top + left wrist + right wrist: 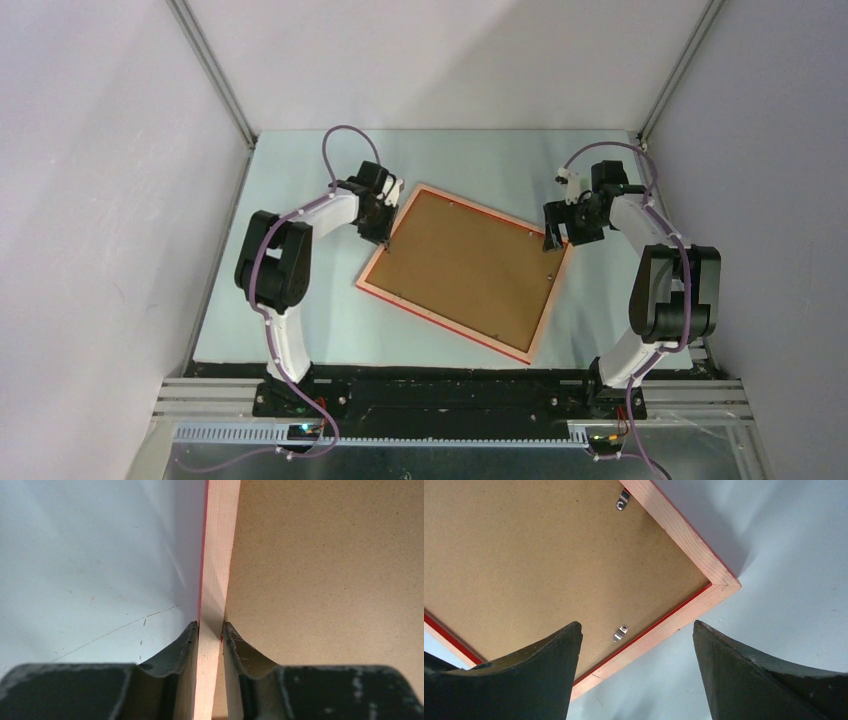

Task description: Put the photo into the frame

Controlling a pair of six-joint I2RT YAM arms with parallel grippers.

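The frame lies back-up on the table, skewed, with pale wood rails and a red lip. A brown backing board fills it. The photo is hidden. My left gripper is at the frame's left rail; in the left wrist view it is shut on that wood rail, one finger on the outer side and one on the board side. My right gripper hovers open over the frame's right corner, with nothing between its fingers.
Two small metal clips sit on the backing board near the right corner. The pale blue table is walled by white panels on three sides. The arm bases stand at the near edge.
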